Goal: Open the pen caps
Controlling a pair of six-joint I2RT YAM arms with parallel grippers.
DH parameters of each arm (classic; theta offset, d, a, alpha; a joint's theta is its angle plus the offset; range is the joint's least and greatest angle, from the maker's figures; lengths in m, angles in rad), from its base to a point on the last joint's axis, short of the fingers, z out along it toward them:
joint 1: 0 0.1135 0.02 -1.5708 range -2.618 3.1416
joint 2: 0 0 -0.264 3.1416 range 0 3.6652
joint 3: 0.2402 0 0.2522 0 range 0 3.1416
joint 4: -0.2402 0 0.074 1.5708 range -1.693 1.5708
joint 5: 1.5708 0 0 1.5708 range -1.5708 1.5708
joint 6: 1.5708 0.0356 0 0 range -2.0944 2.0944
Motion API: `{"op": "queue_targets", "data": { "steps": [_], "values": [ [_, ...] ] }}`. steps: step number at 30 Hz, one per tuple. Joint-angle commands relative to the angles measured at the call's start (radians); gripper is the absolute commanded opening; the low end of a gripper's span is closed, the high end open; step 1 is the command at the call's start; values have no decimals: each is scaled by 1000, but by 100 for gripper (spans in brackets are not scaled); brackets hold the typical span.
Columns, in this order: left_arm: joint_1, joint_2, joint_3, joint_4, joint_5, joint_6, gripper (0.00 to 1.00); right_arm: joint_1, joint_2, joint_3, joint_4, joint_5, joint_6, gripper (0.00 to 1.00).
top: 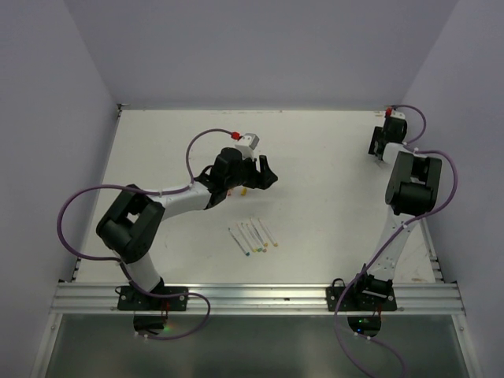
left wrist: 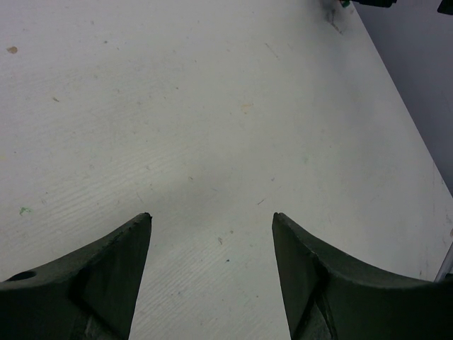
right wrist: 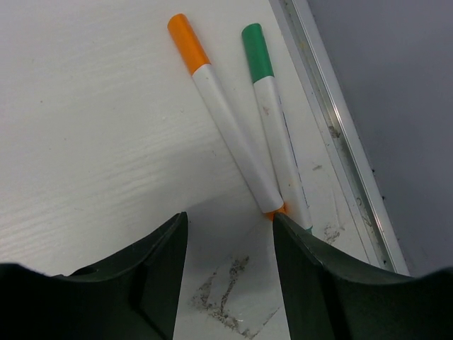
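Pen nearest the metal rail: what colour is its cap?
Green plastic cap, best seen from right wrist.

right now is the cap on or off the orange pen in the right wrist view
On: the orange cap sits flush against the white barrel, with no bare tip showing.

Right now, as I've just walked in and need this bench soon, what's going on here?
Two robot arms are at work on a cap-pulling job, and neither holds anything. The left gripper hangs open over the table, beyond a row of pens. The right gripper is open at the far right corner, over an orange-capped pen and a green-capped pen lying side by side. Both caps are on.
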Motion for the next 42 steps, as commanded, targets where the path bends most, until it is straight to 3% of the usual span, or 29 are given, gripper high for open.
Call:
{"op": "queue_targets", "data": {
  "steps": [1,13,23,42],
  "values": [
    [7,2,-6,59,13,-6,72,-7,-73,-27,56,13,-12,55],
    [7,12,-8,65,21,-10,72,-7,-146,-130,187,21,-21,54],
    [7,19,-8,69,29,-11,72,-9,-65,-15,107,21,-36,54],
    [16,25,-13,82,47,-20,72,-9,13,44,61,-5,-55,52]
  ]
}}
